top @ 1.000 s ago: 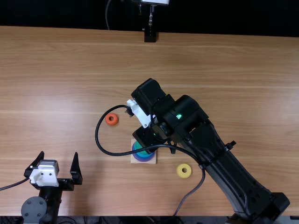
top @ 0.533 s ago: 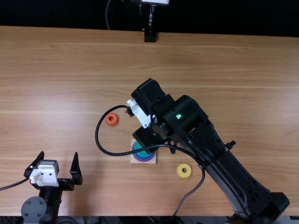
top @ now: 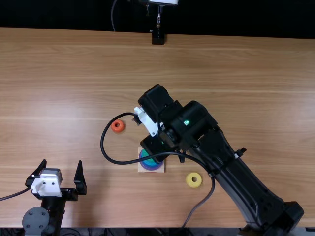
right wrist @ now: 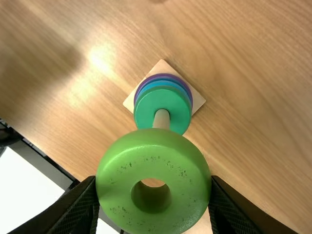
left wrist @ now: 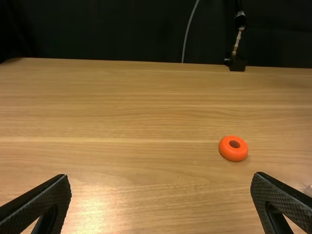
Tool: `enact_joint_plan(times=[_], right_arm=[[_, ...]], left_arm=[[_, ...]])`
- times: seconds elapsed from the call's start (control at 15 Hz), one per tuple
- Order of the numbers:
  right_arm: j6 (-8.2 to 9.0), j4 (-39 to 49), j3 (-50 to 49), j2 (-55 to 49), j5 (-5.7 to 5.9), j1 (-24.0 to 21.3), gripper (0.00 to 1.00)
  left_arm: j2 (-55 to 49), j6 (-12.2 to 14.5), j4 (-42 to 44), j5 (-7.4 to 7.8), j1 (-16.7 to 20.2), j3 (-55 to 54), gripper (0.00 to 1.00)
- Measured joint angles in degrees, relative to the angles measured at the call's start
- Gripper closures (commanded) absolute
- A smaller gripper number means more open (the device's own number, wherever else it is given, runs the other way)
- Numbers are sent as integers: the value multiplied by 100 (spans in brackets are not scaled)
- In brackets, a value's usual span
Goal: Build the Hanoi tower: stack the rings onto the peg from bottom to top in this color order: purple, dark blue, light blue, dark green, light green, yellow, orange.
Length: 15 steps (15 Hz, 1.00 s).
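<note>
Over the tower, the light green ring (right wrist: 153,163) held in the right claw (top: 153,143)

The claw's two fingers are closed on the ring's opposite sides. Its round face and hole are toward the right wrist camera; whether it touches the peg (right wrist: 161,118) I cannot tell. Below, the peg rises from a pale square base (right wrist: 162,66), with purple (right wrist: 165,75) lowest, blue (right wrist: 163,83) next and dark green (right wrist: 148,108) on top.

Clock directions are from the tower, with 12 at the table's far edge. The orange ring (top: 114,129) lies flat between 10 and 11 o'clock, near. The yellow ring (top: 190,183) lies flat at 4 o'clock, also near. The right arm (top: 231,162) slants in from 4 o'clock. Well apart, just below 9 o'clock, is the left claw (top: 62,161), empty, its fingers spread wide. A black stand (top: 158,38) is at 12 o'clock, at the wooden table's (top: 236,73) far edge.
</note>
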Motion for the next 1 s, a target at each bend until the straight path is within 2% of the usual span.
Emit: enact_joint_plan(times=[1.0], right_arm=[[0, 195, -55, 9, -2, 2, 100]], left_arm=[[0, -2, 2, 0, 2, 2, 0]])
